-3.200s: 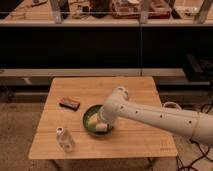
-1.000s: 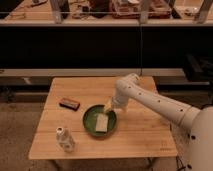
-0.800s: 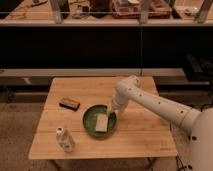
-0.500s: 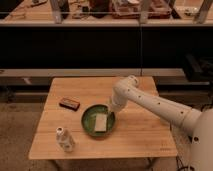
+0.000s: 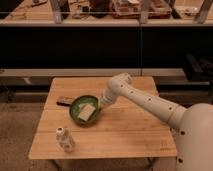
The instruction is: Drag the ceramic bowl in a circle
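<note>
Tool [image 5: 101,105] apparently clamps ceramic bowl [image 5: 77,107] rim.

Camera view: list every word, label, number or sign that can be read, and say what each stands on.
No text can be read in this view.
On the bottle: any label is too blurred to read.
On the block: no legible marking.
On the bowl: no writing shows.
On the end effector, shut at the bowl's right rim: no legible marking.
</note>
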Controlling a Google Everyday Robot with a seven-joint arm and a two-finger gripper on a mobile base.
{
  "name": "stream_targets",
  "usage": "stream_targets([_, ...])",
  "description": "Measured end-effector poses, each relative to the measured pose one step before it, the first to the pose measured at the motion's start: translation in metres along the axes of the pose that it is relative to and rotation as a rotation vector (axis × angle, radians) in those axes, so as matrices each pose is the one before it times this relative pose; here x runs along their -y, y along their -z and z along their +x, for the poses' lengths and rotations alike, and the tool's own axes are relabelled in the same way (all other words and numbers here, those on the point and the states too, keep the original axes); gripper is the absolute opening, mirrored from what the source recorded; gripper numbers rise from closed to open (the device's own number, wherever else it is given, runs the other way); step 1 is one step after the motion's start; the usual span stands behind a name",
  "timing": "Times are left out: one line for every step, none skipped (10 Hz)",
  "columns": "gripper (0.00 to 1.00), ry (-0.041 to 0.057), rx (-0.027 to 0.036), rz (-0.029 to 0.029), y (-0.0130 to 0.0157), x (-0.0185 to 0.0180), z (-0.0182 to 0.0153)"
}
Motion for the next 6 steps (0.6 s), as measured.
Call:
stream_targets([0.0, -0.04704, 0.00399, 0.01331, -0.00686, -0.00605, 0.00736])
stream_targets([0.0, -0.04817, -0.00168, -0.0127, -0.00409, -0.01502, 0.00772])
stream_targets([0.0, -0.04134, -0.01346, -0.02361, 0.00473, -0.01785, 0.00715])
stream_targets([0.0, -0.03132, -0.0238, -0.02802, 0.01003, -0.0175, 0.00545])
stream_targets([0.0, -0.02091, -0.02904, -0.0289, 0.01111, -0.01634, 0.00412])
stream_targets([0.0, -0.01632, -0.06022, -0.04037, 0.02378, -0.01997, 0.0033])
